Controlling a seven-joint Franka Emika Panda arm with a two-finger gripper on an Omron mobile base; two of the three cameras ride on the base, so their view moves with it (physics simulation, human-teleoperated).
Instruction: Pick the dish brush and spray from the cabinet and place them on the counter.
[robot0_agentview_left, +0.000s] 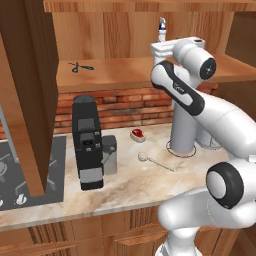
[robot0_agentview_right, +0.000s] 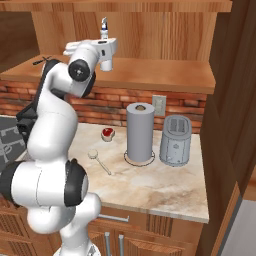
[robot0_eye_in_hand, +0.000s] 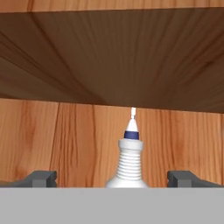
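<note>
The spray (robot0_eye_in_hand: 130, 164) stands upright on the cabinet's wooden shelf (robot0_agentview_left: 120, 72), white with a ribbed neck and a blue band under its tip. My gripper (robot0_eye_in_hand: 113, 179) is open, with one finger on each side of the bottle and a wide gap to both. From the base views, the spray (robot0_agentview_left: 161, 27) (robot0_agentview_right: 104, 27) pokes up just behind my hand (robot0_agentview_left: 161, 44) (robot0_agentview_right: 105, 46). The dish brush (robot0_agentview_left: 150, 160) (robot0_agentview_right: 99, 161) lies flat on the marbled counter (robot0_agentview_left: 140, 185), with its round head to the left.
Black scissors (robot0_agentview_left: 81, 66) lie on the shelf's left part. On the counter stand a black coffee machine (robot0_agentview_left: 87, 142), a small red item (robot0_agentview_right: 107, 133), a paper towel roll (robot0_agentview_right: 140, 131) and a toaster (robot0_agentview_right: 175, 140). An open cabinet door (robot0_agentview_left: 27, 90) hangs at left.
</note>
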